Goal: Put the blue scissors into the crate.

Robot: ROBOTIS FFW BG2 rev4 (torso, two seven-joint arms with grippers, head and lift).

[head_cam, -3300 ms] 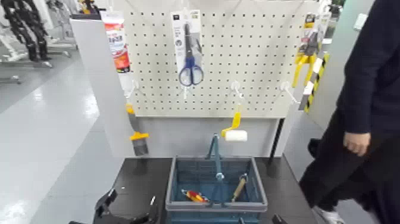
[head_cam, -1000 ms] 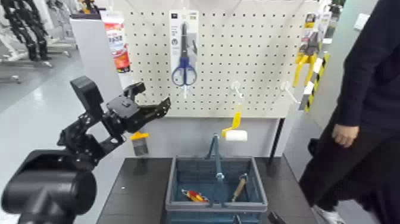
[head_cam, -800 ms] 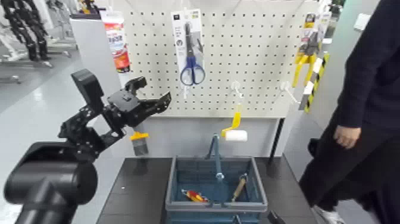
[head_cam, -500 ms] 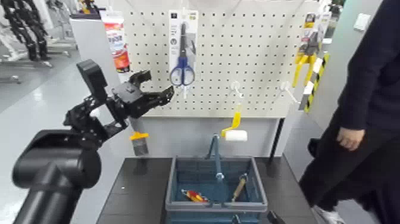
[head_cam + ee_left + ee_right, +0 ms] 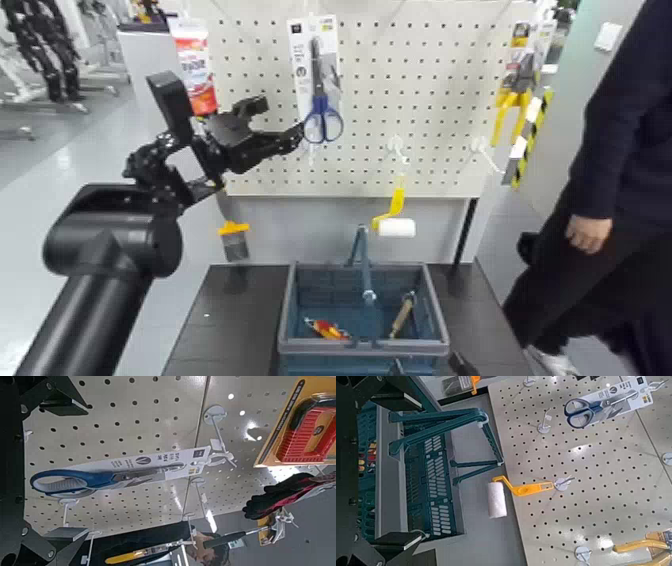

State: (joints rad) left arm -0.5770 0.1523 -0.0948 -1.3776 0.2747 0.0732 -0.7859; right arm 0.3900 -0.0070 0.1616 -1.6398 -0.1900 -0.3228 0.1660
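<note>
The blue scissors (image 5: pixel 321 118) hang on their tall white card from a pegboard hook, above the crate. My left gripper (image 5: pixel 279 118) is raised to the pegboard with its jaws open, just left of the blue loops and not holding them. In the left wrist view the scissors (image 5: pixel 75 480) lie between my two spread fingers (image 5: pixel 55 404). The blue-grey crate (image 5: pixel 432 318) stands on the dark table below, its handle upright. My right gripper sits low by the crate's front; its spread fingers (image 5: pixel 395 541) show in the right wrist view, with the crate (image 5: pixel 423 471) and the scissors (image 5: pixel 588 408).
A yellow paint roller (image 5: pixel 393 220), a brush (image 5: pixel 233 240), a red-and-white tube (image 5: pixel 195 70) and a yellow-handled tool (image 5: pixel 515 100) hang on the board. Two small tools (image 5: pixel 325 328) lie in the crate. A person (image 5: pixel 610 200) stands at the right.
My left arm has risen from beside the table and reached right, bringing its open gripper up to the scissors' loops. The card has swung slightly on its hook.
</note>
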